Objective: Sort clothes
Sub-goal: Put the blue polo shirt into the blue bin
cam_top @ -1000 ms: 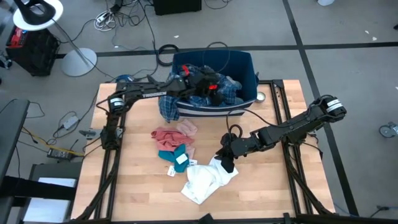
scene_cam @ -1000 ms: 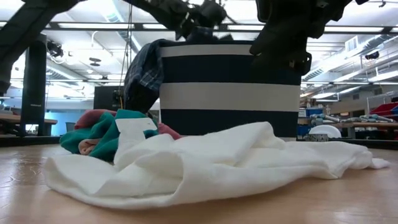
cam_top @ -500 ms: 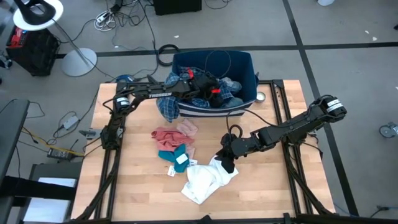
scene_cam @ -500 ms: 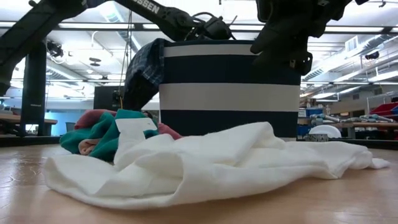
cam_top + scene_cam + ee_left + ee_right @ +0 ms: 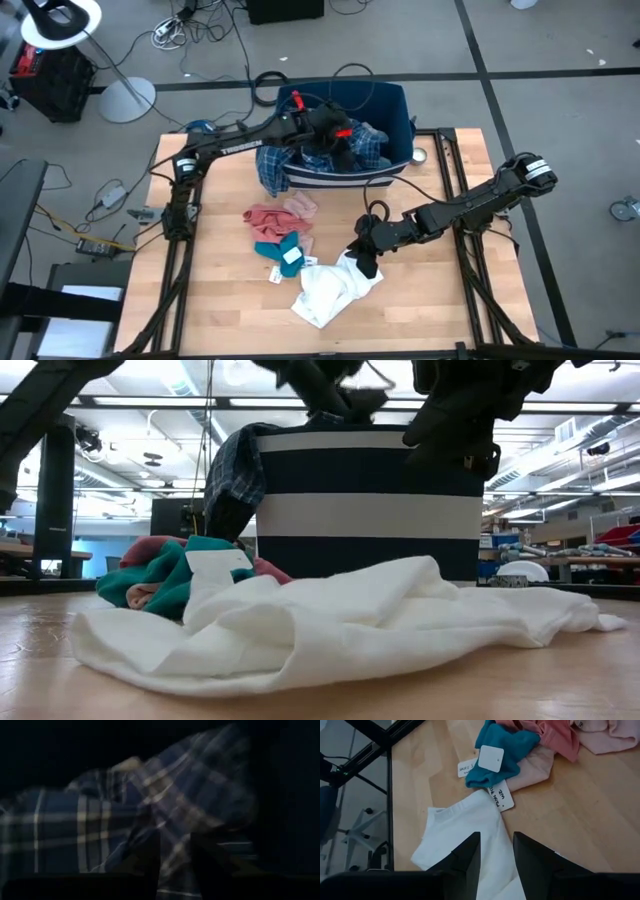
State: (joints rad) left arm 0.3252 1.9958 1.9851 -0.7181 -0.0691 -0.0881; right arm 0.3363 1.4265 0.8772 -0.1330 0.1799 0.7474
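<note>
Left claw (image 5: 345, 150) reaches down into the bin (image 5: 400, 110) at the counter's far edge, fingers slightly apart over the plaid shirt (image 5: 100, 830), everything dim there. Right claw (image 5: 362, 258), narrowly open, hovers above the white garment (image 5: 330, 290) near the front edge, hiding part of it.

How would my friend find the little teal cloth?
Start at the dark blue bin at the table's far edge. In front of it lies a salmon pink garment, and the teal cloth touches it, beside the white garment. It is the only teal one, with white paper tags.
</note>
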